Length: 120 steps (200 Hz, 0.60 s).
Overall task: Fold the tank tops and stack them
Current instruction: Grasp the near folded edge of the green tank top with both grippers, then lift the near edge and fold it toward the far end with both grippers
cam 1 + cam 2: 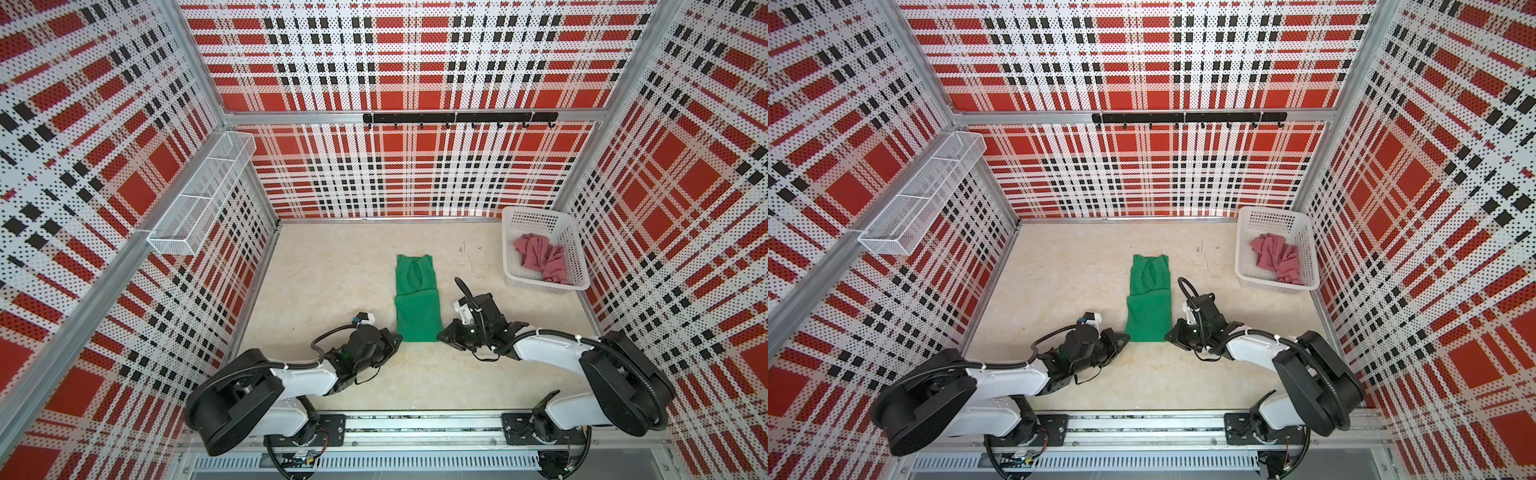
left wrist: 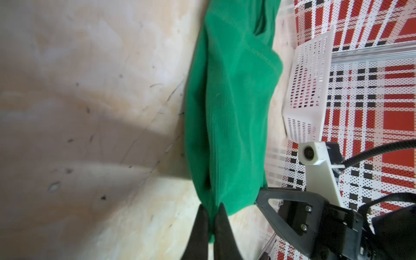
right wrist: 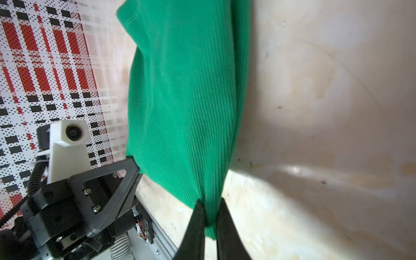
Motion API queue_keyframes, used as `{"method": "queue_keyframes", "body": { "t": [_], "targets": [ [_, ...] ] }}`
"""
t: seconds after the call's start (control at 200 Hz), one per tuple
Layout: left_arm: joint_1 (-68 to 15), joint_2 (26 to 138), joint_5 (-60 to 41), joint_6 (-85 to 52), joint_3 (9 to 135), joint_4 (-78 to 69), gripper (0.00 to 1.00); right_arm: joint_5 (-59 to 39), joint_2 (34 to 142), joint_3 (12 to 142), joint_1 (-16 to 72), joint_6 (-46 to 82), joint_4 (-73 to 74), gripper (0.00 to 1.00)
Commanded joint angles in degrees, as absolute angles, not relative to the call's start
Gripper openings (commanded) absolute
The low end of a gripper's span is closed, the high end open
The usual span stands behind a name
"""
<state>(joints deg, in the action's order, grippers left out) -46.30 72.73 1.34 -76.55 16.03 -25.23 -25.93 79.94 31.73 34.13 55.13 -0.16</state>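
Pale tabletop [image 1: 324, 266] holds the bright green ribbed cloth tank top [image 1: 417, 307]; my left gripper [image 2: 211, 208] and right gripper [image 3: 210, 201] pinch its hem corners, probably all layers. I'd lift evenly.

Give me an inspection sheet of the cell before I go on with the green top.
Surface: pale table, scuffed, with a few dark marks.
Job's things: green tank top lies flat mid-table, apparently folded lengthwise, straps toward the back wall; pink tank top is crumpled inside the white basket at the right rear.
Clutter: nothing seen.
Grippers: left gripper and right gripper are each shut on a near hem corner of the green tank top.
Cables: black cable loops up from the right wrist, apart from the cloth in a top view.
Surroundings: plaid walls; wire shelf on the left wall; hook rail on the back wall.
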Motion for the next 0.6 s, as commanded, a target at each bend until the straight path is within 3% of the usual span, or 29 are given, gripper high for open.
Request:
{"method": "queue_keyframes", "body": {
  "t": [0.0, 0.306, 0.596],
  "targets": [
    [-46.0, 67.7, 7.3, -71.5, 21.3, -11.9, 0.00, -24.3, 76.5, 36.2, 34.6, 50.6, -10.0, 0.00],
    [-39.6, 67.9, 4.0, -59.3, 31.7, -3.4, 0.00, -21.2, 78.6, 50.1, 34.1, 41.2, -21.0, 0.00],
    [-32.7, 78.2, -1.3, -48.8, 41.3, -5.6, 0.00, -20.6, 88.0, 63.5, 30.4, 32.4, -24.5, 0.00]
  ]
}}
